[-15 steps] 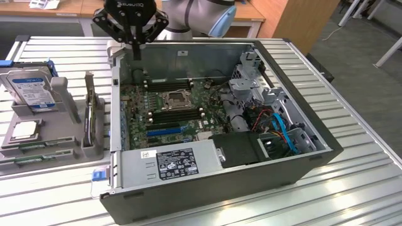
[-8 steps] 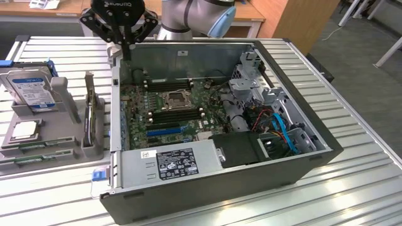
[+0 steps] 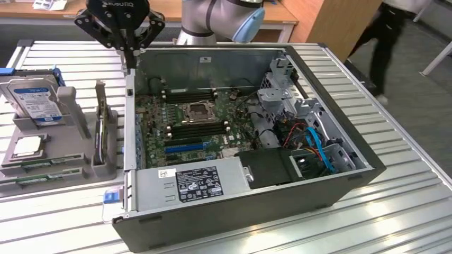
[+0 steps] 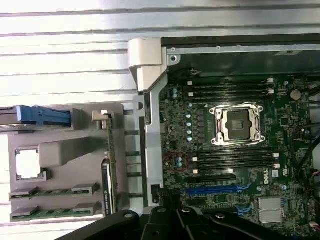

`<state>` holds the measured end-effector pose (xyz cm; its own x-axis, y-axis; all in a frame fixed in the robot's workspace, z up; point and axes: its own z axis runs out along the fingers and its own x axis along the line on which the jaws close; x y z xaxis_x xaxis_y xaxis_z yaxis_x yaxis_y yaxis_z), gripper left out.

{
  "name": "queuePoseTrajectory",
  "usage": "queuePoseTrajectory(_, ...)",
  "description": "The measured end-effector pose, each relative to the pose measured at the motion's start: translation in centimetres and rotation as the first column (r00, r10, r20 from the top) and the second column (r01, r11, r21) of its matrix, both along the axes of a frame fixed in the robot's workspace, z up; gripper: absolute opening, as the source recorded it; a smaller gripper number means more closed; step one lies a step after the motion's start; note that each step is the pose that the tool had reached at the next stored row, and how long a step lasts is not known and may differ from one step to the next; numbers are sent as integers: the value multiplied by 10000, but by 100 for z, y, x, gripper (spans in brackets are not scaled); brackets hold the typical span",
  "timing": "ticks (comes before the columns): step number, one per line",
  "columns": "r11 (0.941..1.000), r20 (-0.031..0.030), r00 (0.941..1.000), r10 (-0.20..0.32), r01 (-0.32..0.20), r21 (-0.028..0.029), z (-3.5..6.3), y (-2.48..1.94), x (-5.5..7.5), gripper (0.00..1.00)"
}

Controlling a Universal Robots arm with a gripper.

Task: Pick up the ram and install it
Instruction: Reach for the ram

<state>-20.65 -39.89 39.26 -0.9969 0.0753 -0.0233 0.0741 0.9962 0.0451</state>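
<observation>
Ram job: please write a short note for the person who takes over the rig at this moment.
Hand: shut, empty, up over the case wall beside the tray.
Ram sticks: two stand on edge in the tray, untouched.
Board slots: empty.
Done: nothing. Left: pick-up and install.

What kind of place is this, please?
Probably a robotics lab: a robot arm by an open computer case on a slatted metal table, beside a gray holder of parts.

A robotics lab: robot arm [image 3: 226, 18], open PC case [image 3: 247, 222] on slatted metal tabletop [image 3: 403, 180], wooden desk [image 3: 286, 16] behind the case.
</observation>
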Motion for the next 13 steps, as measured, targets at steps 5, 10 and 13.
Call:
queuePoseTrajectory(5, 10000, 1, 10000, -1, 1, 1, -2, 0, -117, 10)
queuePoseTrajectory(10, 10000, 0, 10000, 0, 0, 0, -4, 0, -231, 10)
queuePoseTrajectory(13, 10000, 0, 10000, -1, 1, 0, -5, 0, -303, 10)
